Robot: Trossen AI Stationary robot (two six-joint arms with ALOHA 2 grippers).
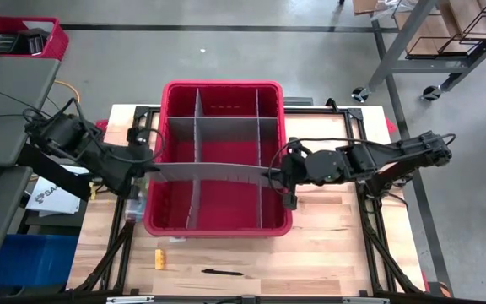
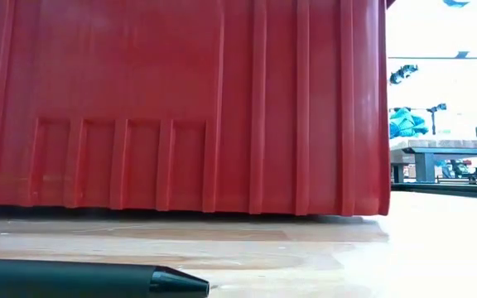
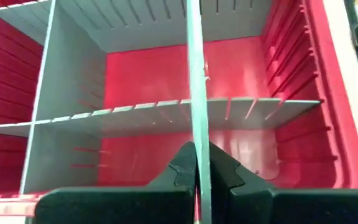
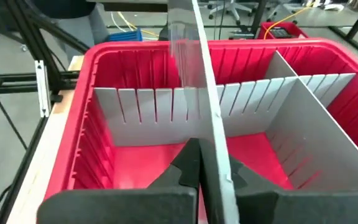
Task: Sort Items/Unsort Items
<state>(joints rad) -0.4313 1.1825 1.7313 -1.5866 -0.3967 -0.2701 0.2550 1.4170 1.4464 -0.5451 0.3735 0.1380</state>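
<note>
A long grey divider strip [image 1: 213, 172] spans the red bin [image 1: 224, 87] from left to right, above its near half. My left gripper [image 1: 153, 169] is shut on its left end and my right gripper [image 1: 277, 176] on its right end. On the table's near part lie a small orange block [image 1: 159, 257] and a thin dark pen [image 1: 222, 272]; the pen [image 2: 81, 280] also shows lying flat close to the low camera. No gripper touches either. My left gripper pinches the strip's left end [image 3: 199, 134] between its two fingers, one on each flat face. The fingers come from the table's left, slanting down, along the strip. The strip stands on edge, lifted above the bin's other dividers. My right gripper pinches the strip's right end [image 4: 209, 130] between its two fingers, one on each flat face. The fingers come from the table's right, slanting slightly down, along the strip. The strip stands on edge and runs away toward the other arm, lifted over the bin.
Grey dividers [image 1: 226, 129] stand inside the bin, two long lengthwise walls and a cross wall. The bin's near wall [image 2: 180, 108] fills the low view. A second red basket [image 1: 24, 38] sits on the floor at the far left. Bare wood [image 1: 336, 253] lies near the front edge.
</note>
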